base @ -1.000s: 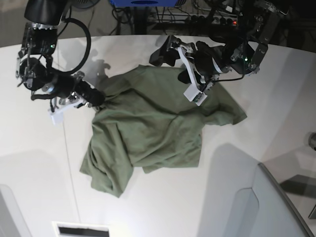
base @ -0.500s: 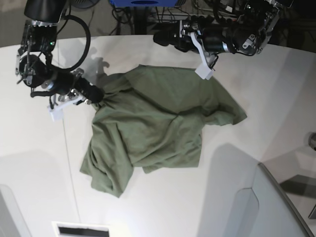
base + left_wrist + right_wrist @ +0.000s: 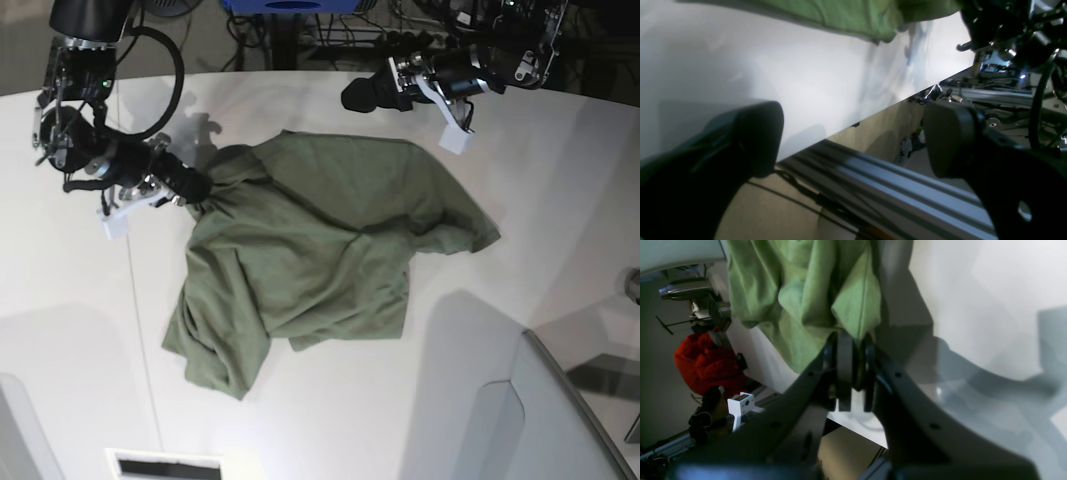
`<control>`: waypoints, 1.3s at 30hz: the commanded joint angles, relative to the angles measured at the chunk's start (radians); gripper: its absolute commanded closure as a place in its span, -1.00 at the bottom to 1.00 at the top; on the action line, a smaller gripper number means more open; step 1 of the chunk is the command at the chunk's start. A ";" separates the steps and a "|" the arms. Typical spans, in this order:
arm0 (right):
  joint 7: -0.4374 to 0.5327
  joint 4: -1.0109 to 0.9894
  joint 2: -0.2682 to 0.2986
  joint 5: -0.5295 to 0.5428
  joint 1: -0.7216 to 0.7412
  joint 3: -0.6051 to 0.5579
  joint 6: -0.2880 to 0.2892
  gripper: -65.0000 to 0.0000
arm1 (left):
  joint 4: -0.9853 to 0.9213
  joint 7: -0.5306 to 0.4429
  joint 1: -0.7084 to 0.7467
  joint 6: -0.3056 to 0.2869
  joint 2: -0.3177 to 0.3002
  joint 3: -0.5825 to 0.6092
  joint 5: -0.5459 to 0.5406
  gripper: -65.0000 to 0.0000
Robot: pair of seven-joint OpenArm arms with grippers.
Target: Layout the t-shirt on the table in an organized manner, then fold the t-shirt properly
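Above the desk's (image 3: 80, 300) far edge, your left gripper (image 3: 362, 96) has withdrawn from the t-shirt (image 3: 320, 250) since a second ago; its jaws stand wide apart and empty. Your right gripper (image 3: 196, 188) stays clenched on the shirt's upper-left edge. The crumpled shirt has barely shifted mid-desk. No readable label or writing shows.

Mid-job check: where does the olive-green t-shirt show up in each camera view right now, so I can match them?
Base: the crumpled olive-green cotton t-shirt lies mid-table, its upper-left edge pinched by the right gripper.
Left wrist: only a green strip along the top edge, clear of the open left gripper.
Right wrist: fabric fills the upper left, bunched into the shut gripper.
Shared landmark: the smooth white table.
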 commanded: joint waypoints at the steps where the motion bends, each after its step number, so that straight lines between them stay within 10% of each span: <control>1: 0.002 0.014 0.004 0.022 0.011 0.001 0.008 0.94 | 0.003 0.006 -0.009 0.015 0.007 0.000 0.016 -1.00; 18: 0.002 0.014 0.043 0.024 0.011 0.001 0.008 0.94 | -0.182 0.000 -0.190 0.075 0.163 0.000 0.021 -1.00; 39: 0.002 0.014 0.044 0.025 0.020 -0.001 0.008 0.94 | -0.218 0.066 -0.233 0.075 0.208 0.003 0.060 -1.00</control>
